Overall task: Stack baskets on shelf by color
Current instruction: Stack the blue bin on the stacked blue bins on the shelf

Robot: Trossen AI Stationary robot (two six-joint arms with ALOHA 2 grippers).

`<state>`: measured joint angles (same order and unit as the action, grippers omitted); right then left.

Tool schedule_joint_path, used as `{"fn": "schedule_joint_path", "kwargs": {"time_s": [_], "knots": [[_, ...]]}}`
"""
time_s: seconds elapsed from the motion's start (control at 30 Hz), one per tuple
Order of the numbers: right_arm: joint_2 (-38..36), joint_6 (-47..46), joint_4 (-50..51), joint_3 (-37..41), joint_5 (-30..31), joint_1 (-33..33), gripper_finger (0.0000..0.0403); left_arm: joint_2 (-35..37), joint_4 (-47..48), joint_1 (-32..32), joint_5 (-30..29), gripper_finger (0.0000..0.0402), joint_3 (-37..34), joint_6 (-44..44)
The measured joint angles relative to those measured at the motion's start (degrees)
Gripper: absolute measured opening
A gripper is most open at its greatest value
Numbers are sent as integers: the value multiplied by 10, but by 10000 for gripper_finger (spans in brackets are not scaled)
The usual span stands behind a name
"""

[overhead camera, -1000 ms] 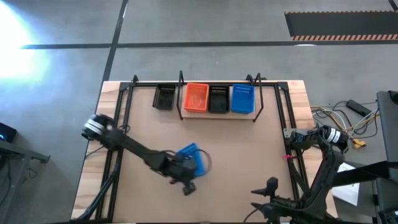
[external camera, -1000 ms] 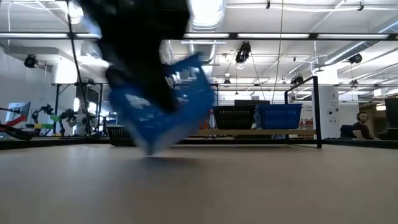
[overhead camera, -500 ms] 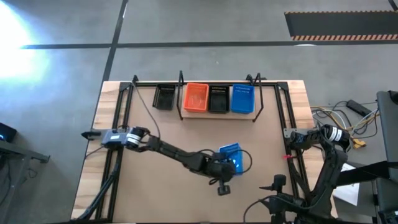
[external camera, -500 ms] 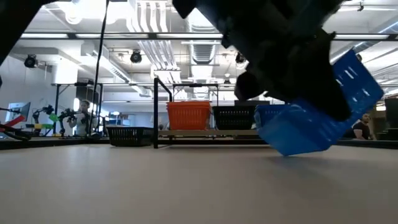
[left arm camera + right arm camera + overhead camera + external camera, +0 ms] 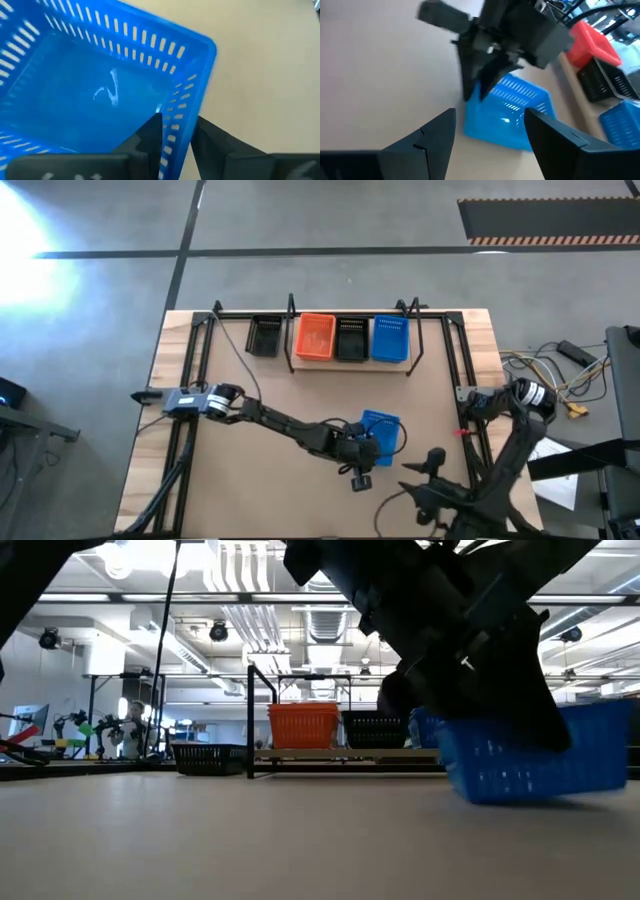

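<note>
My left gripper (image 5: 364,448) reaches across to the table's right half and is shut on a blue basket (image 5: 381,429). In the low view this basket (image 5: 530,765) sits level under the dark gripper (image 5: 470,660). My right gripper (image 5: 490,114) is open near the table's near right corner (image 5: 434,462), pointing at the basket without touching it. The shelf (image 5: 350,363) at the far edge carries an orange basket (image 5: 315,337), a black basket (image 5: 351,338) and a second blue basket (image 5: 390,338). Another black basket (image 5: 265,335) rests left of the posts. My left gripper pinches the blue basket's side wall (image 5: 179,122) near a corner, one finger (image 5: 149,136) inside the basket and the other finger (image 5: 216,142) outside. The fingers come from above, slanting in from the far left. The basket sits level, its bottom (image 5: 520,798) on the table.
Black wire posts (image 5: 291,330) and rails frame the shelf and run along the table's left and right sides (image 5: 455,370). Bare tabletop (image 5: 260,385) lies between the held basket and the shelf. Cables (image 5: 560,370) lie beyond the right edge.
My left gripper carried the blue basket from the table's middle toward the right edge, then lowered it. The basket was lifted and tilted a second ago; it now sits level on the table.
</note>
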<state>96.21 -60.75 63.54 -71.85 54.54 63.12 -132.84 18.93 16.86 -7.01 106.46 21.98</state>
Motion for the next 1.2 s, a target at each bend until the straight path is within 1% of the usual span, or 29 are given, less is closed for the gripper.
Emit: {"fn": "schedule_joint_path", "kwargs": {"time_s": [0.1, 0.23, 0.37, 0.43, 0.53, 0.63, 0.77, 0.9, 1.0, 1.1, 1.17, 1.2], "knots": [[-8, 88, -21, 0, -38, -45, 227, 0, 0, 0, 0, 89, 0, 0], [-13, 186, -58, 4, -127, -109, 227, 0, -3, 0, -1, 91, 0, 0], [-13, 245, -119, 24, -222, -169, 227, 0, -5, 0, -2, 92, 0, 0], [-13, 254, -139, 36, -252, -191, 222, 0, -5, 0, -2, 92, 0, 0], [-13, 256, -154, 53, -268, -207, 202, 0, -5, 0, -3, 92, 0, 0], [-13, 260, -177, 70, -290, -211, 168, 0, -4, 0, -4, 92, 0, 0], [-13, 272, -204, 87, -296, -211, 103, 8, -4, 0, -4, 92, 1, 0], [-13, 274, -204, 94, -297, -207, 27, 40, 6, 1, -4, 92, 0, -8], [-13, 275, -201, 95, -295, -195, 15, 76, 43, 6, 0, 92, -1, -22], [-14, 274, -165, 77, -296, -176, 11, 120, 84, 18, -7, 92, -11, -29], [-16, 268, -124, 57, -285, -163, 10, 149, 124, 33, -42, 92, -20, -29], [-21, 258, -102, 47, -274, -156, 10, 164, 137, 42, -69, 92, -24, -29]]}}
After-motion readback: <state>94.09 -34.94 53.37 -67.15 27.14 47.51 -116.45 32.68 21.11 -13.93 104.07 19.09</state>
